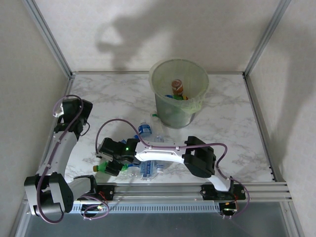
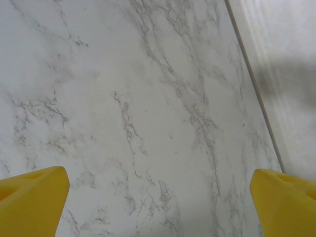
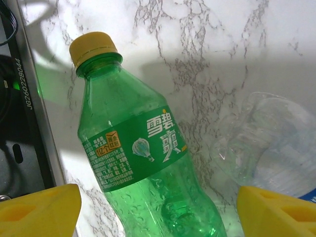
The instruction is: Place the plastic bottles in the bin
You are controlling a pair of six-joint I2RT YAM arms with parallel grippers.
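Far left: left pincer wide open over the bare marble surface, holding nothing. Next, near the front edge: green bottle with a yellow cap, lying flat on the surface. Right pincer wide open above it, one yellow finger on each side, not touching it. Just right of that: a few clear bottles lying together, and two bottles side by side farther back. Right and far back: bin standing up, orange bottle and others inside.
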